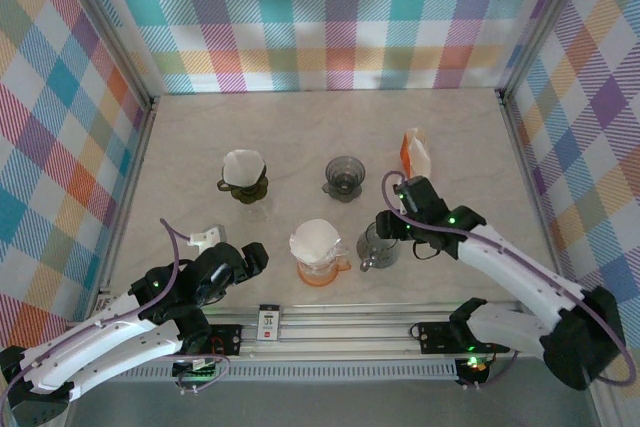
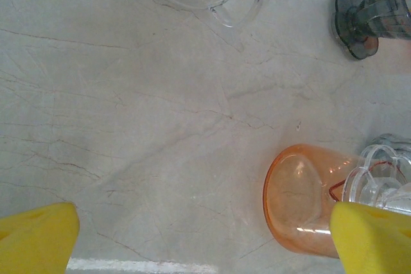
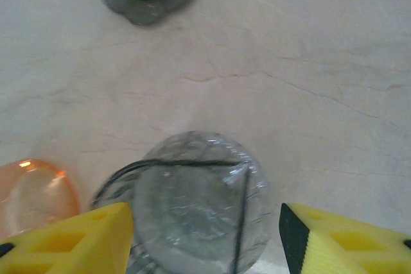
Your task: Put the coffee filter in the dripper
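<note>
Top view: white coffee filter sits in the clear dripper on the orange cup. Just right of it, right gripper fingers spread either side of a clear jug — contact unclear from the wrist view. Left of the orange cup, left gripper — jaws wide apart.

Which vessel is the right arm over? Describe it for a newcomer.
On the table, find the two vessels in the front row. Yours is the clear jug on the right, under the right gripper. The clear dripper on the orange cup beside it holds a white paper filter; this one is empty.
</note>
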